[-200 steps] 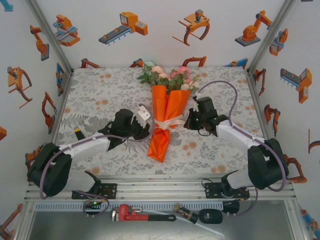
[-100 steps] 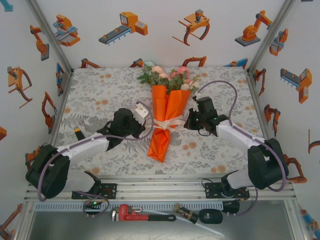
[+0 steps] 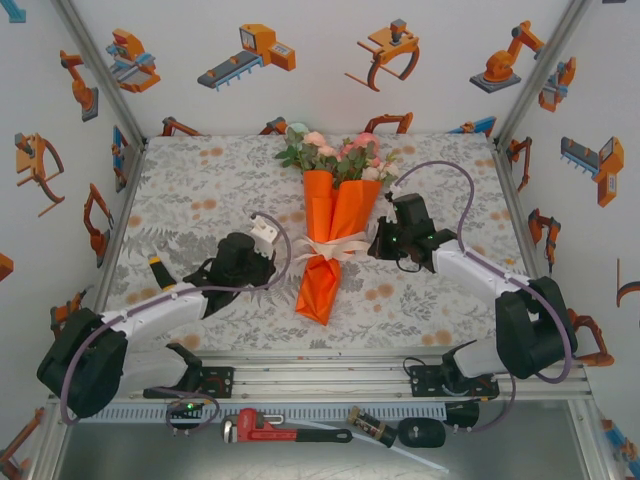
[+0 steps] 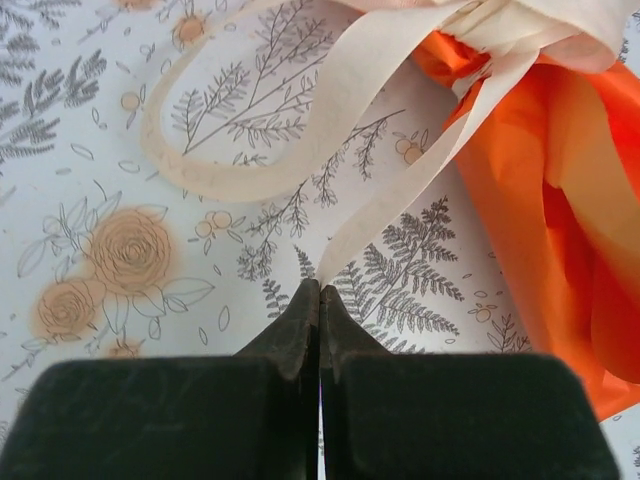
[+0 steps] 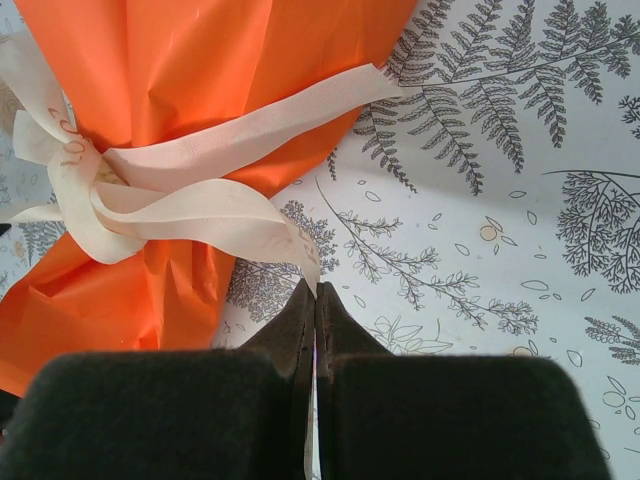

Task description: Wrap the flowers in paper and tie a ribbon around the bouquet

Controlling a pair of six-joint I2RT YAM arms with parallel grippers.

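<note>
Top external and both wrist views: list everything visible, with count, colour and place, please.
bouquet: one, orange cone topped with blooms, lying mid tablecloth
flowers: one bunch, pink, cream and green, cone's far end
paper: one sheet, bright orange, wrapped round the stems
ribbon: one, cream-white, tied round the cone's middle
tablecloth: one, grey floral print with orange spots, under everything
robot stickers: many, orange and grey, on the white walls
pipe wrench: one, red, near side, off the tablecloth
left claw: one, black, shut on a ribbon tail, left of the cone
right claw: one, black, shut on the other tail, right of the cone
</note>
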